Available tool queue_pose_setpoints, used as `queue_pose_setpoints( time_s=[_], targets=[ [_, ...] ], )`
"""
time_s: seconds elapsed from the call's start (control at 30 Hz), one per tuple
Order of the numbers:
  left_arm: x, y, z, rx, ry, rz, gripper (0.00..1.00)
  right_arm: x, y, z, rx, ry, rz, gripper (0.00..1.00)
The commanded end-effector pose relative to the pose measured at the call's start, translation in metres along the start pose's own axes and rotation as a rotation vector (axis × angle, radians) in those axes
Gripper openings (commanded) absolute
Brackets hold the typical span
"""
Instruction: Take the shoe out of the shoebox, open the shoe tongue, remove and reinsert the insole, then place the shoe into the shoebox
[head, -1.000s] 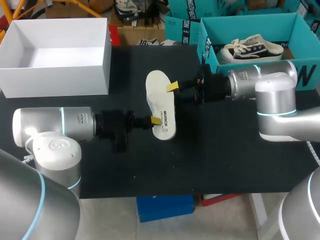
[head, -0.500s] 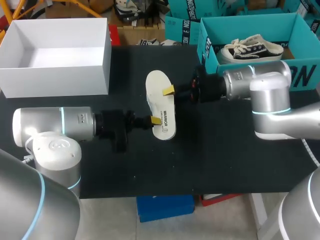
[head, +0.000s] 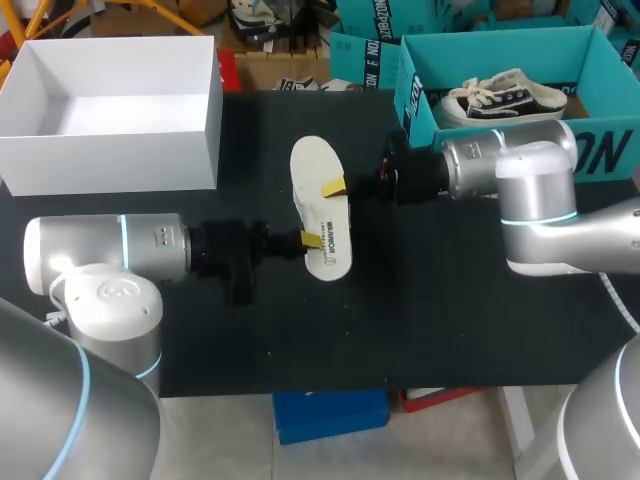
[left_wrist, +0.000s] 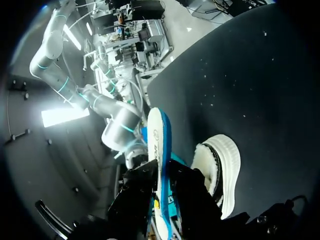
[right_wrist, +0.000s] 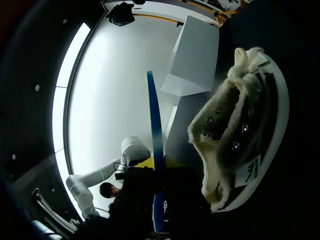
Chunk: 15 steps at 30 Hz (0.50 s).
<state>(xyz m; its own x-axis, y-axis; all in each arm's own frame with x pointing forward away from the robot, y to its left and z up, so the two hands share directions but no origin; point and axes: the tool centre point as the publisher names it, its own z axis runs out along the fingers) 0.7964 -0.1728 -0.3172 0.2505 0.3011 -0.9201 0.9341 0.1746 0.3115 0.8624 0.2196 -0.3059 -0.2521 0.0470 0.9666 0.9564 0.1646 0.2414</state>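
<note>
- Right arm has edged toward the middle since a second ago, and its pincer (head: 334, 187) now sits a little further along the insole (head: 320, 215). Left arm has not budged.
- Head view: the insole hangs flat over the surface (head: 430, 320). Left pincer (head: 310, 240) pinches one edge near the printed end, and the right pincer pinches the opposite edge further up. The white box (head: 110, 165) stands empty at the far left. No shoe shows on the surface from here.
- Left wrist view: the insole is edge-on, clamped between this pincer's fingers. The shoe (left_wrist: 222, 170) lies on the surface just beside it, fleecy lining showing.
- Right wrist view: the same insole is edge-on between this pincer's fingers. The shoe (right_wrist: 245, 130) is alongside, eyelets and sole visible, with the white box ahead.
- Progress, as I judge it: the shoe and the insole are both out. What remains is sliding the insole back in, then boxing the shoe.
- Only the wrist views reveal the shoe. Only the head view shows the insole's outline and both grips together.
</note>
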Motion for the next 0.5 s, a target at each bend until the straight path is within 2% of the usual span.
queue_pose_setpoints(
  time_s=[0.03,0.07,0.13,0.17,0.5],
  targets=[
    [-0.0019,-0.0028,0.0,-0.007,0.012,0.003,1.0,-0.0026,0.0015,0.0021,0.005,0.004,0.001,0.05],
    [-0.0017,-0.003,-0.0003,-0.008,0.015,0.001,1.0,-0.0027,0.0015,0.0023,0.007,0.005,0.0,0.1],
    [-0.0013,-0.0031,-0.0008,-0.008,0.019,0.001,1.0,-0.0022,0.0011,0.0037,0.012,0.009,-0.001,0.47],
    [-0.0012,-0.0032,-0.001,-0.009,0.021,0.001,1.0,-0.002,0.0011,0.0039,0.01,0.009,0.0,1.0],
    [-0.006,-0.0008,-0.0064,-0.037,0.048,-0.015,1.0,-0.0012,0.002,0.0045,0.014,0.011,0.004,1.0]
  ],
)
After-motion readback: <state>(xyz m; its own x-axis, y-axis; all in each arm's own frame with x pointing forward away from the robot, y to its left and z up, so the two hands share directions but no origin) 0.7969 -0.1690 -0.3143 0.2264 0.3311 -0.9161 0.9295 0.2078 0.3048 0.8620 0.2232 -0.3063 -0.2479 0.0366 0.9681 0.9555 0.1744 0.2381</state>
